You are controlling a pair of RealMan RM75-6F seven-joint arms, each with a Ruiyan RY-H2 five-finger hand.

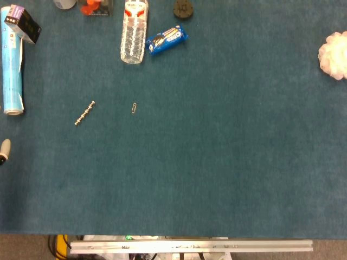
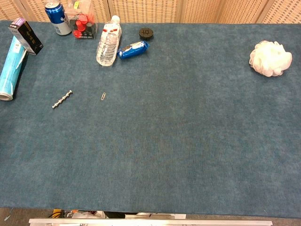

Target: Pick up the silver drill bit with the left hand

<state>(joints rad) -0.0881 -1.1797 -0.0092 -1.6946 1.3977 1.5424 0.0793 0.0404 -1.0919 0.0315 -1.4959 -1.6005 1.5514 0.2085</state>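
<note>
The silver drill bit (image 1: pixel 84 112) (image 2: pixel 62 99) lies flat and slanted on the blue tablecloth, left of centre, with nothing touching it. At the left edge of the head view a pale fingertip (image 1: pixel 4 149) pokes in, below and well to the left of the bit. It looks like part of my left hand, and too little of it shows to tell how the hand is held. The chest view shows neither hand. My right hand appears in no view.
A small paperclip (image 1: pixel 134 108) (image 2: pixel 103 96) lies right of the bit. A blue tube (image 1: pixel 12 70) and black box (image 1: pixel 23 23) sit far left. A water bottle (image 1: pixel 134 32), blue snack pack (image 1: pixel 167 39), can (image 2: pixel 57 12) and black cap (image 2: pixel 146 33) line the back. A white puff (image 2: pixel 269 58) sits far right.
</note>
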